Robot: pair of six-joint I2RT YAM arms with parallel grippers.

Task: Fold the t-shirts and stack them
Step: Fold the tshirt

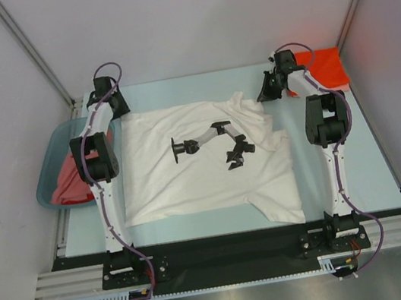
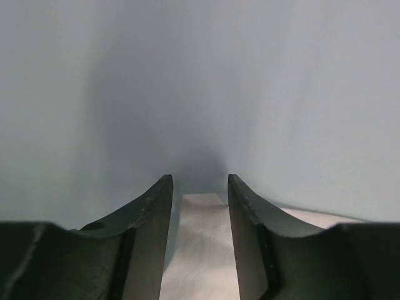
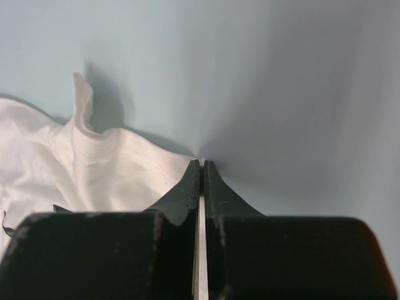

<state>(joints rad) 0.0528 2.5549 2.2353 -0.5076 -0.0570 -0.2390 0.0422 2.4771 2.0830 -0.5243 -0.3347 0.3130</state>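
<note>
right wrist, right jaws pinching white t-shirt (image 3: 94, 169), left wrist, left jaws spread

Walls: plain pale grey panels (image 1: 185, 14), upper frame.
Struts: silver aluminium bars (image 1: 29, 48), slanting in the upper corners.
Table: pale blue flat tabletop (image 1: 376, 167), centre.
Near edge: black mounting strip (image 1: 224, 247), bottom.
Light: soft, even.

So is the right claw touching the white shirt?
Touching. The right wrist view shows the edge of the white t-shirt running into the shut tips of the right gripper, with a white sliver pinched between them.
</note>
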